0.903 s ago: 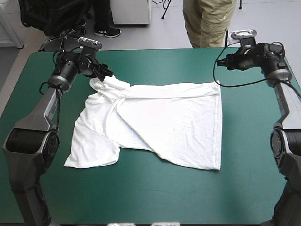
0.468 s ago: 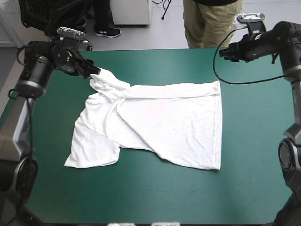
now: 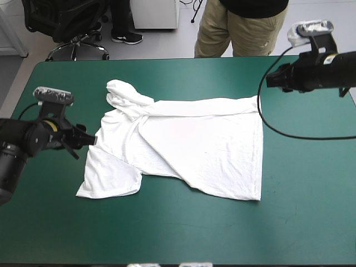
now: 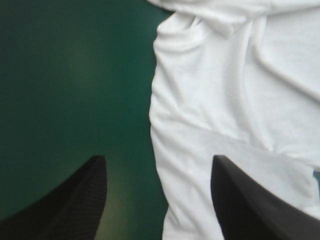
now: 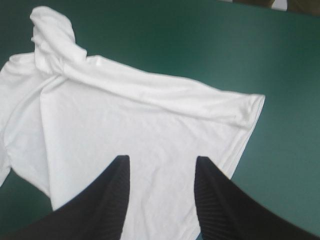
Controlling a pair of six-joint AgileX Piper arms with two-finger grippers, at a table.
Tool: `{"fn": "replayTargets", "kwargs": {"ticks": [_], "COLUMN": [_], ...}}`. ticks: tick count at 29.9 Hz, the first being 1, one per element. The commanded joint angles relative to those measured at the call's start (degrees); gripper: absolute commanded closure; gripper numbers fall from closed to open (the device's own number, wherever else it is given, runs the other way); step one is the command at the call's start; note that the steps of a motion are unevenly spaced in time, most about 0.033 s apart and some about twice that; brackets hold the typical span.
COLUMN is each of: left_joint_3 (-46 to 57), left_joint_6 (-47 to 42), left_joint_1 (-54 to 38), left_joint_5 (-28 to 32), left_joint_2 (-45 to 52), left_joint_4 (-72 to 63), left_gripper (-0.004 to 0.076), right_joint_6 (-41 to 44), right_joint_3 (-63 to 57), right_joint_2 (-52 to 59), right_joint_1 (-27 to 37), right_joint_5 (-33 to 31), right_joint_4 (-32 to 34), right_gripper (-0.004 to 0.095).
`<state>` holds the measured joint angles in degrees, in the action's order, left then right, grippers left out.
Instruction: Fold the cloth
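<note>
T-shirt point(image 3: 206, 150) lies spread mostly flat in the middle of the counter point(image 3: 183, 233), on the teal-green cover. Its straight edge faces the counter's right side. One short sleeve lies flat at the near left. At the far left corner the fabric is bunched into a small rumpled lump, and the far edge is rolled over into a narrow band. A diagonal crease runs across the body (clear in the high view).

Left tool point(image 3: 90, 139) is low over the counter's left side, just beside the shirt's left edge and above the flat sleeve. The high view does not show whether it touches the fabric, hard to call. Its wrist view settles the fingers point(image 4: 85, 195): they stand wide apart with nothing pinched. One is over bare cover and the other over white fabric, with the shirt's edge running ahead between them. So left tool is open and empty.

Right tool point(image 3: 269, 79) is up by the counter's far right corner, clear of the shirt's far right corner and pointing toward it. In the high view its fingers read as one dark clump. Its wrist view shows them parted, gripping nothing, with the whole far band, the rumpled lump and the far right corner of the shirt laid out ahead. The left wrist view shows only part of these.
</note>
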<state>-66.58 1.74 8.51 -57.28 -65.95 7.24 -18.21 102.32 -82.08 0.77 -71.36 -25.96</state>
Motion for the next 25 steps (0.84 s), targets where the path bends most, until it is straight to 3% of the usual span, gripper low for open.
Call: {"fn": "replayTargets", "kwargs": {"ticks": [1, 6, 10, 23, 25], "left_joint_3": [7.0, 16.2, 21.9, 22.7, 22.7], "left_joint_6": [-6.4, -10.7, -13.3, -14.5, -13.0], "left_joint_1": [-0.1, -0.1, -0.1, -0.1, -0.1], "left_joint_5": [4.1, 6.4, 12.8, 19.1, 18.9], "left_joint_2": [5.1, 5.1, 2.3, -15.6, -16.8], "left_joint_4": [3.5, 2.9, 2.6, 2.0, 1.4], "left_gripper": [0.0285, 0.0284, 0.0284, 0.0288, 0.0337], "right_joint_6": [-2.1, -5.1, -5.5, -5.9, -5.9], "right_joint_3": [-9.4, -20.1, -22.8, -22.9, -22.9], "right_joint_2": [7.2, 12.0, 12.1, 11.8, 11.8], "right_joint_1": [0.2, 0.2, 0.2, 0.2, 0.2], "right_joint_5": [5.5, 10.0, 10.1, 11.0, 11.0], "right_joint_4": [-3.3, -6.1, -6.0, -5.9, -5.9], "right_gripper": [0.0517, 0.0517, 0.0517, 0.0517, 0.0517]}}
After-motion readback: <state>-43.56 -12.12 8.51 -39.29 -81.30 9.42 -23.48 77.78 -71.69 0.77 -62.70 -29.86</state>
